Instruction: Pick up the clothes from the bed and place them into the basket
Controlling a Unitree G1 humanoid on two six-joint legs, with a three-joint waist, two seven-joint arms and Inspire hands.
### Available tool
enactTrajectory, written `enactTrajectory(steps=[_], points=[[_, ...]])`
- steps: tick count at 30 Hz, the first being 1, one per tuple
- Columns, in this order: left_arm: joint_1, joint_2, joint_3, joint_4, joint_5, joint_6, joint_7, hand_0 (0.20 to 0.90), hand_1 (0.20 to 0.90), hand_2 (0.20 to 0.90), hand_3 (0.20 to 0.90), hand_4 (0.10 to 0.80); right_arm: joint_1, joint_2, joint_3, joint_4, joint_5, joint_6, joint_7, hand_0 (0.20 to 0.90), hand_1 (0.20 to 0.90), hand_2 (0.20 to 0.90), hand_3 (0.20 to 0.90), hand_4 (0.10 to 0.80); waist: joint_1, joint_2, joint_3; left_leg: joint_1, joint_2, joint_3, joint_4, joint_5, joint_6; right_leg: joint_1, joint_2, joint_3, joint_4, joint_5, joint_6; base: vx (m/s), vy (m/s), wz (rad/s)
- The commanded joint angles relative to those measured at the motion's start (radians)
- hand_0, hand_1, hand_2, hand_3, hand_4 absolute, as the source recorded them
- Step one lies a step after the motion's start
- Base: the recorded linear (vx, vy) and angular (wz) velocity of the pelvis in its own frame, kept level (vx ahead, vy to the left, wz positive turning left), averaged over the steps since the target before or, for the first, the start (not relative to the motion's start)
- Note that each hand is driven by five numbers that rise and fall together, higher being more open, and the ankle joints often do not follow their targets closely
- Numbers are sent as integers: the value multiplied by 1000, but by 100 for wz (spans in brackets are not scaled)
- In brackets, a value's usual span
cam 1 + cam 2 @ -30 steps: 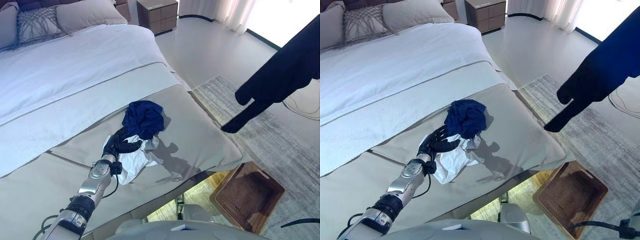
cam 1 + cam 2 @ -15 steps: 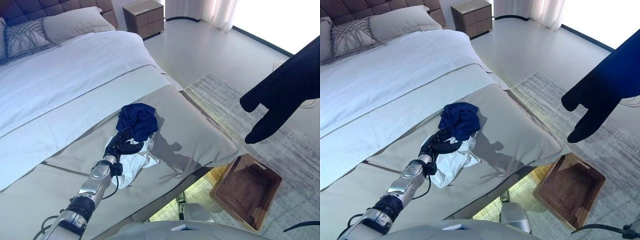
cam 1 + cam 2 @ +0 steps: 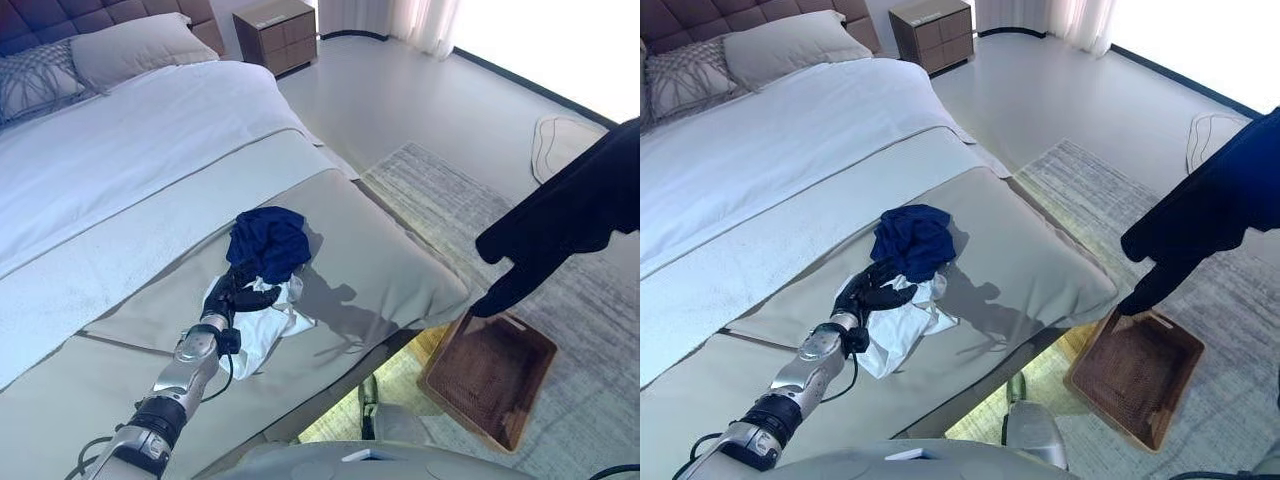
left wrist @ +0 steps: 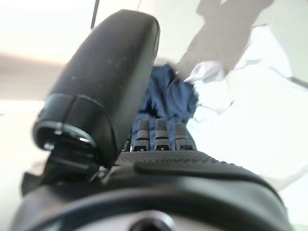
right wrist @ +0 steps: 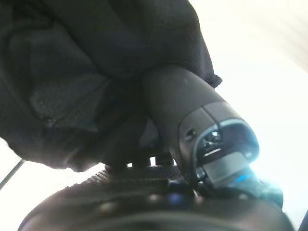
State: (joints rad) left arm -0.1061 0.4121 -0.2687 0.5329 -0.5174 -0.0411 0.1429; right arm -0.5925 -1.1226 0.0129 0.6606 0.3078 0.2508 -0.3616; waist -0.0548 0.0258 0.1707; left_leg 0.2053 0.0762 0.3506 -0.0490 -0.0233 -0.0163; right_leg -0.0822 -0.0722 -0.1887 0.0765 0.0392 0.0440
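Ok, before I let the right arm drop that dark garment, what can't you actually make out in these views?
- Right hand: in the eye views it lies past the picture's right edge; only the dark garment shows.
- The garment's lower tip overlaps the basket, so whether it hangs above or touches the rim is unclear.
- Left hand: fingers reach among the white cloth and blue garment; the wrist view's thumb blocks the contact.

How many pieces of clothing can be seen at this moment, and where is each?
3. A blue garment and a white garment lie bunched together on the bed at the left hand; a dark garment hangs from the right hand above the basket. More may be hidden.
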Motion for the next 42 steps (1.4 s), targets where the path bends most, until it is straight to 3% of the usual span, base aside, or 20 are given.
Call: enactTrajectory(steps=[1, 3, 5, 7, 9, 17, 36, 42], points=[[-43, 46, 49, -13, -36, -68, 30, 900, 900, 900, 900, 800, -148, -74, -35, -72, -59, -155, -151, 300, 300, 300, 200, 100, 3, -63, -56, -92, 56, -142, 34, 11, -68, 137, -23, -11, -26, -66, 44, -126, -240, -5], [-43, 29, 51, -27, -27, -70, 39, 900, 900, 900, 900, 800, -175, -81, -28, -75, -57, -153, -165, 300, 300, 300, 200, 100, 14, -80, -51, -121, 29, -142, 131, -29, -62, 144, -33, -25, -42, -58, 27, -117, -166, -10], [-43, 15, 40, -55, -12, -77, 50, 900, 900, 900, 900, 800, -225, -85, 7, -60, -66, -164, -192, 300, 300, 300, 200, 100, 20, -76, -48, -139, -21, -138, 157, -64, -41, 154, -23, -27, -50, -61, 15, -125, -98, -25], [-41, 14, 31, -60, -16, -78, 46, 900, 900, 900, 900, 800, -217, -82, 1, -73, -62, -164, -203, 300, 300, 300, 200, 100, 11, -62, -47, -122, -14, -109, 111, -41, -44, 161, -13, -37, -49, -64, 15, -77, -46, -20], [-48, 15, 19, -54, -11, -80, 38, 900, 900, 900, 900, 800, -191, -74, -18, -84, -56, -150, -197, 300, 300, 300, 200, 100, 16, -59, -44, -120, -40, -150, 94, -37, -41, 175, -7, -26, -64, -59, 17, -24, -41, 4], [-19, 43, 41, -88, 1, -80, 51, 900, 900, 900, 900, 800, -112, -44, -63, -47, -64, -106, -184, 300, 300, 300, 200, 100, 9, -44, -63, -81, -55, -131, 36, -40, -27, 183, -3, -17, -106, -43, 30, 15, -17, -9], [-11, 43, 46, -103, 3, -85, 14, 900, 900, 900, 900, 800, 54, 27, -177, -86, -71, -35, -181, 300, 300, 300, 200, 100, -44, -14, -49, -67, -50, -73, 24, -53, -17, 152, 8, 25, -106, -37, 39, -15, -3, -4], [-34, 33, 18, -152, -8, -96, 3, 900, 900, 900, 900, 800, 50, 30, -163, -9, -138, 44, -154, 300, 300, 300, 200, 100, -68, 39, -26, -80, -47, -46, 34, -55, -22, 121, 0, 32, -86, -42, 35, -32, 65, -7]])
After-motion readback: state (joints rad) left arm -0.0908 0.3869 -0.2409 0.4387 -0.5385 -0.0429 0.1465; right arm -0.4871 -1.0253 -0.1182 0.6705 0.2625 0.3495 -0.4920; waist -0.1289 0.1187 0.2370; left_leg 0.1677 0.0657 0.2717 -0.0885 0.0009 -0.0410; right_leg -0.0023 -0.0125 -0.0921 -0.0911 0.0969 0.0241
